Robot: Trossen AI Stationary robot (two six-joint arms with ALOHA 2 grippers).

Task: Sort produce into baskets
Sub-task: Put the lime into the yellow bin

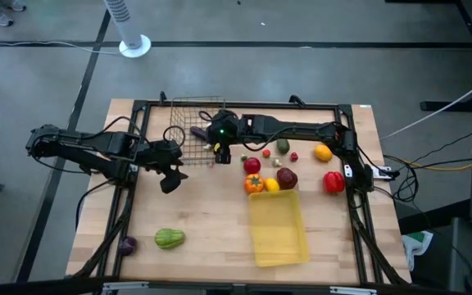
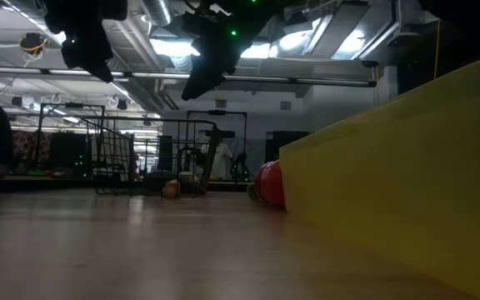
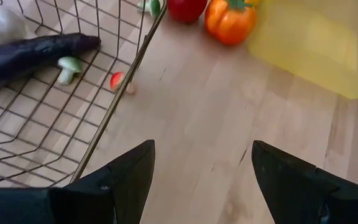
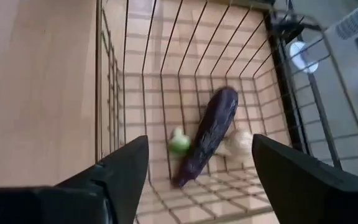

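Note:
The dark wire-mesh basket (image 1: 190, 127) stands at the table's far side. It holds a dark purple eggplant (image 4: 210, 134), a small green-capped piece (image 4: 179, 143) and a whitish piece (image 4: 238, 142), all lying on its floor. My right gripper (image 4: 199, 142) hangs open and empty above the basket's right part (image 1: 224, 152). My left gripper (image 3: 201, 149) is open and empty above bare table just near of the basket (image 1: 170, 180). The yellow tray (image 1: 277, 225) lies at the near right. Loose produce lies by its far end, among it an orange pepper (image 1: 254, 183) and a red apple (image 1: 252, 165).
A small red piece (image 3: 118, 79) lies at the basket's near wall. A red pepper (image 1: 333, 181), an orange-yellow fruit (image 1: 323, 152) and a green piece (image 1: 283, 146) lie at the right. A green squash (image 1: 169, 238) and a purple piece (image 1: 127, 243) lie near the near left corner.

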